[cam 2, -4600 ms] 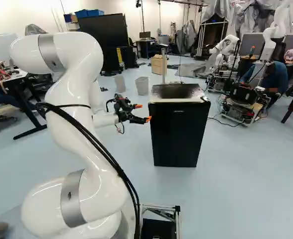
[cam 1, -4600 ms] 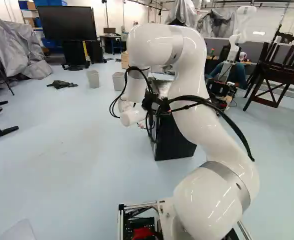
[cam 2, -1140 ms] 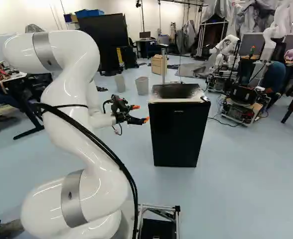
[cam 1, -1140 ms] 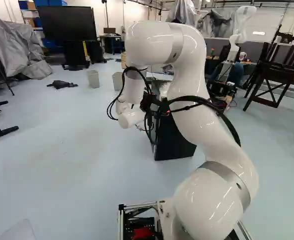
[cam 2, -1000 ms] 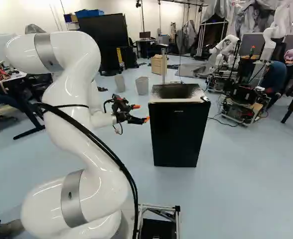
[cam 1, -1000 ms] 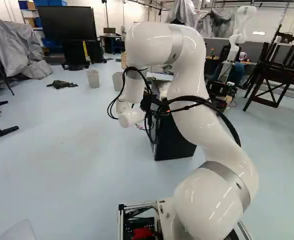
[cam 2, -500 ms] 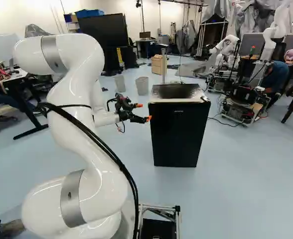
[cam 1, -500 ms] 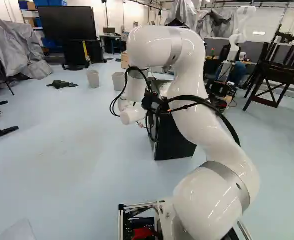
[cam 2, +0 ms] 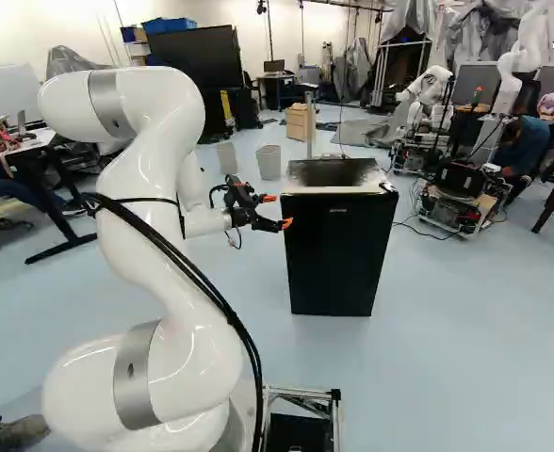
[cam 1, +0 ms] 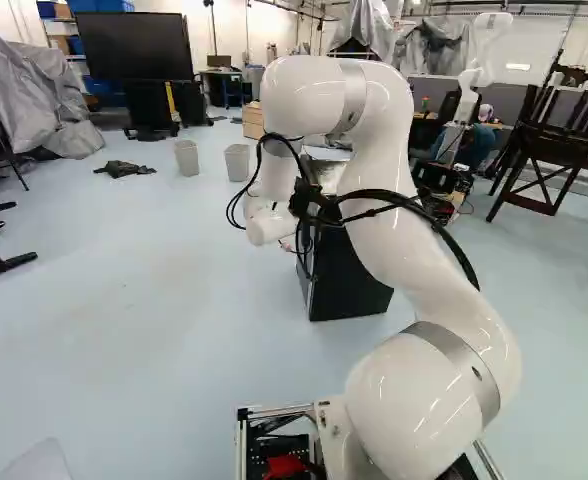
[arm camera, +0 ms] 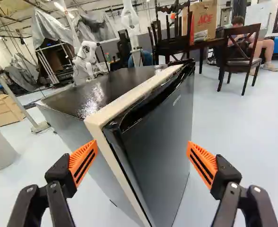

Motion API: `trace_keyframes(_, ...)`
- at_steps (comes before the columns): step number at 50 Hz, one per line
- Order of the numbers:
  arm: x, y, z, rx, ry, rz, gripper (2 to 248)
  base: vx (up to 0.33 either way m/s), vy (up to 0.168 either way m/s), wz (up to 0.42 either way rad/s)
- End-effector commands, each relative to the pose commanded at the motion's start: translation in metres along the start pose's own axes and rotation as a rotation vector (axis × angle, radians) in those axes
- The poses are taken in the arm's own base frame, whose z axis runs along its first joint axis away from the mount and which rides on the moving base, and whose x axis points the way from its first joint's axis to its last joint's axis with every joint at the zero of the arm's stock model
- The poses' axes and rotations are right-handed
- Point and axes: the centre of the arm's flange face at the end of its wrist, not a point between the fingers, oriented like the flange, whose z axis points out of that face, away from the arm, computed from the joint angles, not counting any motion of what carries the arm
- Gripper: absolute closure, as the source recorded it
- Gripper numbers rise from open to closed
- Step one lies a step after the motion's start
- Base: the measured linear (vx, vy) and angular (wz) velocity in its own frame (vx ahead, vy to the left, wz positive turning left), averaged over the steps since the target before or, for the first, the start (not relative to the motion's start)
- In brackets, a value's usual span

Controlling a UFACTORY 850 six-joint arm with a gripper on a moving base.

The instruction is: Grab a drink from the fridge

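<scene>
The pale floor [cam 2: 465, 339] is stretching out; in the right base view the end effector [cam 2: 278, 211] is hovering wide and empty by the closed fridge's [cam 2: 338, 259] upper left corner, the unseen drink presumably waiting inside. Door-opening is seemingly beginning, calling for hooking its edge. The wrist view is revealing a pale side strip [arm camera: 112, 158] which the right base view is hiding.

Small pale lettering [arm camera: 177, 100] high on the black fridge door [arm camera: 162, 137], red lettering [arm camera: 203, 8] on a cardboard box [arm camera: 212, 20];
</scene>
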Motion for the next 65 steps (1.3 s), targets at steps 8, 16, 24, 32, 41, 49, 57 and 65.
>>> trace_keyframes(8,0.001,0.000,0.007,-0.012,0.004,0.006,3,0.000,0.000,0.000)
trace_keyframes(16,0.002,0.000,0.012,-0.021,0.006,0.010,3,0.000,0.000,0.000)
trace_keyframes(24,0.002,0.001,0.013,-0.022,0.007,0.011,3,0.000,0.000,0.000)
trace_keyframes(32,0.003,0.003,0.012,-0.022,0.006,0.007,3,0.000,0.000,0.000)
trace_keyframes(41,0.004,0.009,0.009,-0.023,0.003,-0.001,3,0.000,0.000,0.000)
trace_keyframes(49,0.005,0.014,0.007,-0.024,0.001,-0.008,3,0.000,0.000,0.000)
trace_keyframes(57,0.006,0.019,0.005,-0.026,-0.001,-0.015,3,0.000,0.000,0.000)
trace_keyframes(65,0.007,0.024,0.004,-0.028,-0.003,-0.022,3,0.000,0.000,0.000)
